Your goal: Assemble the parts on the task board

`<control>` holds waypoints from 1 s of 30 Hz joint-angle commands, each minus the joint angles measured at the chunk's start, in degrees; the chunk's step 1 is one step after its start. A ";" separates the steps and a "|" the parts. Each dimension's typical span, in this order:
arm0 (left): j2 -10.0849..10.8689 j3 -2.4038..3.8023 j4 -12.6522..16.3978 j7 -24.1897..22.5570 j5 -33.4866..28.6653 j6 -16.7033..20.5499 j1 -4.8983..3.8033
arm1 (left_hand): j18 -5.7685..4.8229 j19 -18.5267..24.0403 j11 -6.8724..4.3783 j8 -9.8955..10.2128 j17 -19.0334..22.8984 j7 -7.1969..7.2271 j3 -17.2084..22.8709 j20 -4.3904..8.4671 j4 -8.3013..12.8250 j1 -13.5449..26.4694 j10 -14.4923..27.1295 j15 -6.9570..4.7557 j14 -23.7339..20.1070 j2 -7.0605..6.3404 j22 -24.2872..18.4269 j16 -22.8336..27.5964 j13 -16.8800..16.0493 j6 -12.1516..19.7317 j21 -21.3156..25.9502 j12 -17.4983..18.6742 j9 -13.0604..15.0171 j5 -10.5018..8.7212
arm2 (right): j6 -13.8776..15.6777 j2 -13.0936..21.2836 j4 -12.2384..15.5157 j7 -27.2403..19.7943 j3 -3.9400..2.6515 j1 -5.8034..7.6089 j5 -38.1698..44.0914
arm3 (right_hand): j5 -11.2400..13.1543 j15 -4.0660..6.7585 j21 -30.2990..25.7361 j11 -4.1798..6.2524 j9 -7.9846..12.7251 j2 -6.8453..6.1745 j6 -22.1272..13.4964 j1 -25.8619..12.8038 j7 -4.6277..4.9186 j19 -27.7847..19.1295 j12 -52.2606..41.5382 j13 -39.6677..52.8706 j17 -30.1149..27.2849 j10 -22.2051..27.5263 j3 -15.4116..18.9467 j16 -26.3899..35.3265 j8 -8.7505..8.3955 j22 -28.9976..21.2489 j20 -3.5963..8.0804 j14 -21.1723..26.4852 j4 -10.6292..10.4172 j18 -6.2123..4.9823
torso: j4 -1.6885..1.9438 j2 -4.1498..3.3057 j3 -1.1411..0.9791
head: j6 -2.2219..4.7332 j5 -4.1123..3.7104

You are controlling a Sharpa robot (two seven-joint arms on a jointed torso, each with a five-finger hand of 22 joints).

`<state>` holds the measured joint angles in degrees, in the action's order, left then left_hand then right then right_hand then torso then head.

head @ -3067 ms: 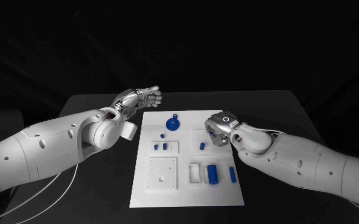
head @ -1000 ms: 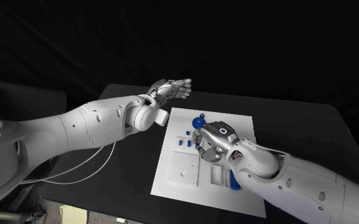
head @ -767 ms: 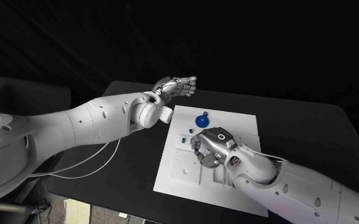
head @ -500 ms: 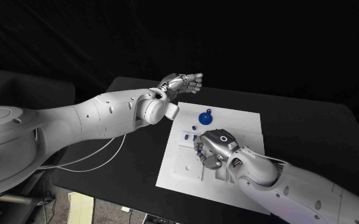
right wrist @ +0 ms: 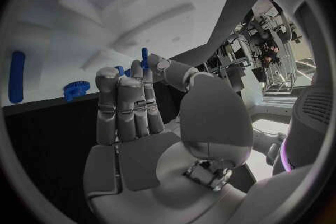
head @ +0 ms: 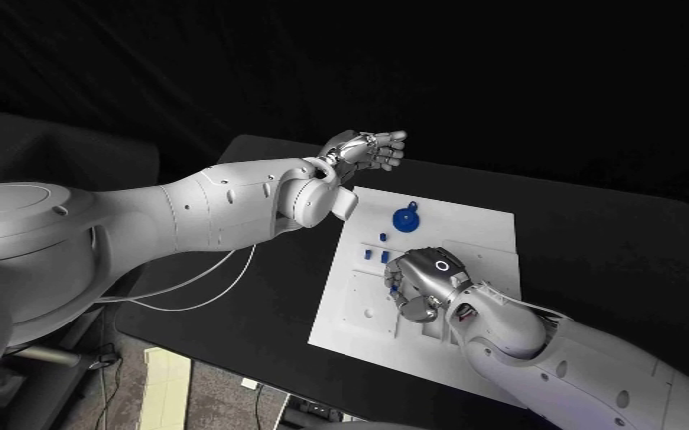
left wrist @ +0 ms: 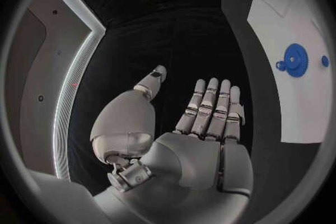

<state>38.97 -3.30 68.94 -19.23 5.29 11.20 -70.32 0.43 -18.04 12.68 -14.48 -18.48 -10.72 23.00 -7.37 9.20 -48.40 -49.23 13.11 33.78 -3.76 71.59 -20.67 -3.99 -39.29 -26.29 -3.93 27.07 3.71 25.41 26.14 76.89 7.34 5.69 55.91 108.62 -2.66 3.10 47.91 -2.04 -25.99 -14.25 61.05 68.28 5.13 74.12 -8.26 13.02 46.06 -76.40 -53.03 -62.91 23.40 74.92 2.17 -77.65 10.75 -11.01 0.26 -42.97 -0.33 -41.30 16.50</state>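
Right hand (head: 419,289) is low over the middle of the task board (head: 474,223), fingers curled downward. In the right wrist view a small blue peg (right wrist: 144,58) sits at the tip of the thumb, just beside the fingers (right wrist: 119,102), which are bent toward the thumb; whether it is truly pinched I cannot tell.

The hand and its forearm lie across the board's near half, hiding the recesses and parts beneath. Clear of it, toward the far edge, the blue gear (head: 406,219) lies flat on the white plate, and two short blue pins (head: 374,253) stand just beside the hand's left side. The wrist view also catches a blue cylinder (right wrist: 17,84) lying further off on the board.

Left hand (head: 367,151) hangs beyond the board's far corner, above the dark surface (head: 588,221), fingers spread slightly, holding nothing. White cables (head: 187,286) loop under the left arm.
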 commanded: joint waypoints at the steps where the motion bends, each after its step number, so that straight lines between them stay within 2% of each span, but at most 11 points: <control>1: -0.10 0.05 0.06 -0.80 -0.35 -0.12 -0.11 | 0.33 -0.36 -0.18 -0.36 -0.06 -2.10 0.03 -0.12 0.31 -0.62 -0.32 0.08 0.14 -0.05 0.06 -0.33 -0.04 0.10 0.37 -0.06 0.07 -0.26 | -0.70 -0.14 -0.08 -0.45 0.09 -0.16 0.81 | -0.14 1.71 0.23 0.43 -0.09 0.34 -0.10 0.07 0.22 0.90 -0.39 -0.09 -0.07 -1.33 0.25 -0.30 0.02 1.26 1.49 2.16 0.10 -3.99 | -0.07 0.03 -0.01 | -0.22 0.28; 6: 0.00 0.05 0.06 -0.74 -0.35 -0.05 -0.14 | 0.32 -0.36 -0.18 -0.37 -0.07 -2.10 0.03 -0.11 0.31 -0.61 -0.32 0.08 0.12 -0.07 0.06 -0.32 -0.04 0.10 0.41 -0.04 0.07 -0.27 | -0.74 -0.32 -0.27 -0.53 0.14 -0.52 0.73 | -0.14 1.70 0.25 0.42 -0.12 0.37 -0.12 0.04 0.23 0.88 -0.37 -0.04 -0.10 -1.31 0.27 -0.30 0.01 1.25 1.50 2.17 0.13 -3.99 | -0.10 0.04 -0.11 | -0.45 0.53; 14: -0.02 0.05 0.21 -0.75 -0.35 -0.08 -0.17 | 0.31 -0.37 -0.18 -0.38 -0.08 -2.09 0.04 -0.10 0.31 -0.62 -0.32 0.07 0.10 -0.09 0.05 -0.32 -0.03 0.10 0.44 -0.03 0.07 -0.26 | -0.55 -0.38 -0.36 -0.56 0.15 -0.67 0.74 | -0.14 1.70 0.28 0.42 -0.16 0.44 -0.14 0.03 0.24 0.85 -0.36 0.02 -0.13 -1.30 0.28 -0.30 0.00 1.24 1.52 2.17 0.16 -3.99 | -0.04 0.04 -0.13 | -0.84 0.70; 30: -0.03 0.05 0.24 -0.67 -0.35 -0.20 -0.18 | 0.29 -0.39 -0.16 -0.39 -0.10 -2.09 0.06 -0.09 0.31 -0.64 -0.31 0.07 0.08 -0.09 0.05 -0.31 -0.02 0.10 0.50 -0.01 0.07 -0.26 | -0.46 -0.90 -1.26 -0.62 0.29 -0.91 0.78 | -0.14 1.69 0.32 0.42 -0.21 0.49 -0.16 0.00 0.25 0.82 -0.34 0.11 -0.18 -1.28 0.31 -0.31 -0.01 1.23 1.53 2.18 0.23 -3.99 | -0.08 0.06 -0.10 | -0.98 0.94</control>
<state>39.03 -3.30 68.99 -19.22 5.26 11.20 -70.37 0.43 -18.04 12.68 -14.48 -18.52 -10.72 22.99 -7.37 9.20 -48.40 -49.23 13.11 33.78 -3.76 71.58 -20.67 -3.98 -39.29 -26.08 -3.93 27.05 3.71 25.37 25.32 75.67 7.17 5.93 55.07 108.71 -2.61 3.28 47.91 -2.04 -26.11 -14.26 61.05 68.27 5.13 74.12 -8.42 12.99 45.95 -76.40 -52.96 -62.91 23.40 74.91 2.83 -77.51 10.83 -10.06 0.19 -42.90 -0.45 -42.25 17.40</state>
